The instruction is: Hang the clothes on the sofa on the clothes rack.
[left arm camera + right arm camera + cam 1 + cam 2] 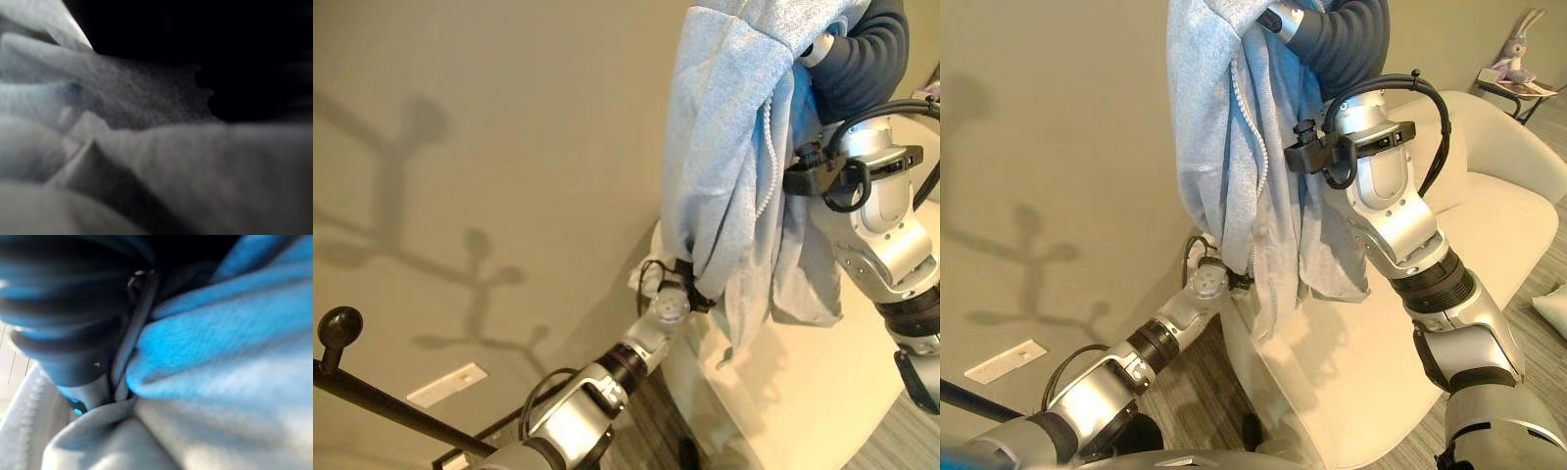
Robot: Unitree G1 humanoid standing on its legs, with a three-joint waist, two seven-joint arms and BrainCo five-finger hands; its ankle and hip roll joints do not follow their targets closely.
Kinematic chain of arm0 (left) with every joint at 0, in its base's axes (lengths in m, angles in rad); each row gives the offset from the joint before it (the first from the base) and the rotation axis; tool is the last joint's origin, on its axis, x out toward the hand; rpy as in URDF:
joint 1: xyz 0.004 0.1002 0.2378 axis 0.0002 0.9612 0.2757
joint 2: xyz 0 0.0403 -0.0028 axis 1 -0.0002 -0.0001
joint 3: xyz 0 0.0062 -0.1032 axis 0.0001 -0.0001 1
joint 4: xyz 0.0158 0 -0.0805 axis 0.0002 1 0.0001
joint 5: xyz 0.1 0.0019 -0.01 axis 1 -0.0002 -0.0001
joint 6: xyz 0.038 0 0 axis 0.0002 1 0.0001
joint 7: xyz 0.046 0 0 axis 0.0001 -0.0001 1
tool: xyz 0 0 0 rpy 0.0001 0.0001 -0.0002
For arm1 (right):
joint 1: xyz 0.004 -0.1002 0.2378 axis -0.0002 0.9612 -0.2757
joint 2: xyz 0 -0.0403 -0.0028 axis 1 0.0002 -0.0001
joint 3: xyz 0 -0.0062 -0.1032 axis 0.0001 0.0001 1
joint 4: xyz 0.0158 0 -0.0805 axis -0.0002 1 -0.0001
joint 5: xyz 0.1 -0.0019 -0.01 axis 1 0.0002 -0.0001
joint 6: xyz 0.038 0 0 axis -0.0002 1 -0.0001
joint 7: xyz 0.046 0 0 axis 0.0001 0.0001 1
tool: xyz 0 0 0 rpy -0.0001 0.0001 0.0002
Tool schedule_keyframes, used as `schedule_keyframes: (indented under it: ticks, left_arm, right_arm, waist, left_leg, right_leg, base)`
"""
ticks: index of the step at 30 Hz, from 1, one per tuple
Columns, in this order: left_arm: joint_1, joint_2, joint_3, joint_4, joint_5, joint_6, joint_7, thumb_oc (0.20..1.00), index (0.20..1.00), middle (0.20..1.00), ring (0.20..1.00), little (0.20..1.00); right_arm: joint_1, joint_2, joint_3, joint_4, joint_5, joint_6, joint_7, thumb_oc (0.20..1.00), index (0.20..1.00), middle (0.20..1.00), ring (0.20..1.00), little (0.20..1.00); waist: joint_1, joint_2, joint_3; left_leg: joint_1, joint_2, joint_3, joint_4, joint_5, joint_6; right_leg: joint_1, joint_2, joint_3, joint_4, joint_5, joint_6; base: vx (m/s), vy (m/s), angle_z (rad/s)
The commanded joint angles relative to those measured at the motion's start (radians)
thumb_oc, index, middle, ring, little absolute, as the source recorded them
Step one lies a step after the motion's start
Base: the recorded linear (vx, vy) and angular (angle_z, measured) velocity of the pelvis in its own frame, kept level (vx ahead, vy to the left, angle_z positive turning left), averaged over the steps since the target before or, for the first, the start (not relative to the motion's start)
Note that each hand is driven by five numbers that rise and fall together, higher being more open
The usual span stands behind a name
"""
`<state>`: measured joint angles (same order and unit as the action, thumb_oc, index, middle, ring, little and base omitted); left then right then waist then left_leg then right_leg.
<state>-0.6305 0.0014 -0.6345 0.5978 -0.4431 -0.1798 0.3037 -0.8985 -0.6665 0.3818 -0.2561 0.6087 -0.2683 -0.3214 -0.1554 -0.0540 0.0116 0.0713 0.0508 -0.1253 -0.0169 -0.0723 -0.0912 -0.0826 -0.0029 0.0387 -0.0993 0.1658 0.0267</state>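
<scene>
Pale grey-blue soft fleece hooded garment (1234, 147), limp and likely light, hung bunched from the raised right hand (1285, 18), finger state unreadable; best taken at its collar.

A plush rabbit (1520, 37) sits at two o'clock, a white wall plate (447, 385) at seven.

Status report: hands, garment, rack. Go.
Right hand up high, light blue hoodie draped over it, fingers hidden. Left hand buried in its lower folds. Hoodie clear of the sofa. Rack low left, nothing between.
</scene>
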Motion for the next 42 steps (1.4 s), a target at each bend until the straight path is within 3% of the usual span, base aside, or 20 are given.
schedule_keyframes:
  ticks: [1, 11, 14, 15, 16, 18, 22, 30, 42]
  left_arm:
    - [-0.034, -0.045, -0.039, -0.015, -0.044, -0.073, -0.044, 0.2, 0.2, 0.2, 0.2, 0.2]
    - [0.071, 0.043, 0.044, -0.149, -0.103, -0.074, -0.046, 0.2, 0.2, 0.2, 0.2, 0.2]
    - [0.155, 0.12, 0.068, -0.262, -0.059, -0.056, -0.067, 0.2, 0.2, 0.2, 0.2, 0.2]
    - [0.223, 0.188, 0.102, -0.361, -0.028, -0.043, -0.085, 0.2, 0.2, 0.2, 0.2, 0.2]
    - [0.223, 0.188, 0.102, -0.362, -0.028, -0.043, -0.085, 0.2, 0.2, 0.2, 0.2, 0.2]
    - [0.325, 0.272, 0.169, -0.498, 0.005, -0.036, -0.105, 0.2, 0.2, 0.2, 0.2, 0.2]
    - [0.441, 0.339, 0.261, -0.637, 0.035, -0.04, -0.113, 0.2, 0.2, 0.2, 0.2, 0.2]
    - [0.601, 0.377, 0.365, -0.788, 0.023, -0.043, -0.139, 0.2, 0.2, 0.2, 0.2, 0.2]
    - [0.687, 0.398, 0.409, -0.875, 0.056, -0.042, -0.173, 0.2, 0.2, 0.2, 0.2, 0.2]
  right_arm:
    - [-0.024, 0.025, -0.043, 0.085, 0.048, -0.04, -0.03, 0.2, 0.2, 0.2, 0.2, 0.2]
    - [0.047, 0.003, -0.112, 0.092, -0.003, -0.015, -0.053, 0.2, 0.2, 0.2, 0.2, 0.2]
    - [0.072, -0.03, -0.165, 0.104, -0.029, -0.009, -0.061, 0.2, 0.2, 0.2, 0.2, 0.2]
    - [0.091, -0.058, -0.198, 0.111, -0.042, 0.0, -0.062, 0.2, 0.2, 0.2, 0.2, 0.2]
    - [0.091, -0.058, -0.198, 0.11, -0.042, 0.0, -0.062, 0.2, 0.2, 0.2, 0.2, 0.2]
    - [0.12, -0.083, -0.233, 0.112, -0.062, 0.014, -0.058, 0.2, 0.2, 0.2, 0.2, 0.2]
    - [0.167, -0.084, -0.266, 0.09, -0.094, 0.026, -0.043, 0.2, 0.2, 0.2, 0.2, 0.2]
    - [0.272, -0.065, -0.33, 0.032, -0.114, 0.028, -0.005, 0.2, 0.2, 0.2, 0.2, 0.2]
    - [0.519, -0.005, -0.44, -0.157, -0.092, -0.012, 0.097, 0.2, 0.2, 0.2, 0.2, 0.2]
  waist:
    - [0.029, -0.016, -0.059]
    - [0.056, -0.007, -0.051]
    - [0.072, -0.004, -0.05]
    - [0.086, 0.0, -0.047]
    - [0.086, 0.0, -0.047]
    - [0.107, 0.005, -0.041]
    - [0.13, 0.01, -0.035]
    - [0.158, 0.02, -0.025]
    - [0.163, 0.032, -0.016]
  left_leg:
    - [-0.134, 0.053, -0.013, -0.07, 0.118, -0.071]
    - [-0.127, 0.047, -0.019, -0.07, 0.119, -0.066]
    - [-0.137, 0.044, -0.029, -0.07, 0.131, -0.065]
    - [-0.141, 0.043, -0.036, -0.07, 0.133, -0.065]
    - [-0.141, 0.043, -0.036, -0.07, 0.133, -0.065]
    - [-0.144, 0.041, -0.047, -0.07, 0.138, -0.066]
    - [-0.147, 0.039, -0.057, -0.07, 0.145, -0.067]
    - [-0.15, 0.035, -0.078, -0.07, 0.156, -0.072]
    - [-0.155, 0.037, -0.099, -0.07, 0.166, -0.078]
  right_leg:
    - [0.143, -0.019, -0.041, 0.012, -0.197, 0.078]
    - [0.153, -0.019, -0.051, 0.012, -0.201, 0.079]
    - [0.149, -0.019, -0.062, 0.012, -0.196, 0.079]
    - [0.152, -0.017, -0.069, 0.012, -0.199, 0.078]
    - [0.151, -0.017, -0.069, 0.012, -0.199, 0.078]
    - [0.154, -0.014, -0.079, 0.012, -0.201, 0.077]
    - [0.162, -0.011, -0.092, 0.012, -0.206, 0.073]
    - [0.174, -0.004, -0.116, 0.012, -0.212, 0.067]
    - [0.183, 0.008, -0.14, 0.014, -0.222, 0.059]
  base:
    - [0.0, 0.0, 0.0]
    - [0.0, -0.002, 0.01]
    - [0.0, -0.02, 0.2]
    - [0.0, -0.018, 0.14]
    - [0.01, -0.039, 0.1]
    - [0.01, -0.031, 0.11]
    - [0.0, -0.027, 0.22]
    - [0.0, -0.033, 0.1]
    - [-0.02, -0.028, 0.09]
